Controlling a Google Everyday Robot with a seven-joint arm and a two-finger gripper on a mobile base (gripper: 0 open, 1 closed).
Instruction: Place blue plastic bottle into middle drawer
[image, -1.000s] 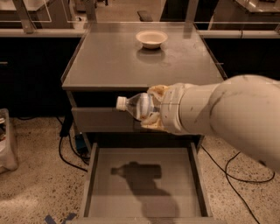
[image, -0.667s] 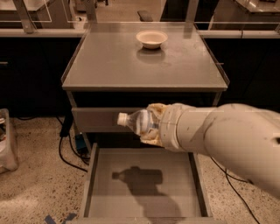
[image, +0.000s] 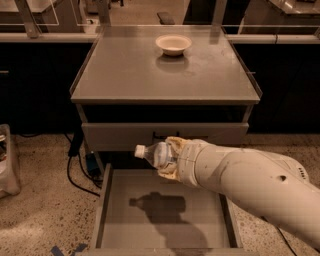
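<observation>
The blue plastic bottle (image: 154, 153), clear with a white cap pointing left, lies sideways in my gripper (image: 171, 157). The gripper is shut on it, with tan fingers (image: 172, 144) wrapped around its body. The white arm reaches in from the lower right. The bottle hangs above the back part of the open middle drawer (image: 111, 215), a wide grey tray with a bare floor. The bottle's shadow falls on the drawer floor below.
A shallow white bowl (image: 173, 44) sits at the back of the grey cabinet top (image: 125, 75). A closed drawer front (image: 115, 136) is just behind the bottle. Black cables (image: 75, 170) lie on the speckled floor at the left.
The arm has moved down and slightly right with the bottle, bringing it lower over the open drawer. The shadow on the drawer floor has shifted with it.
</observation>
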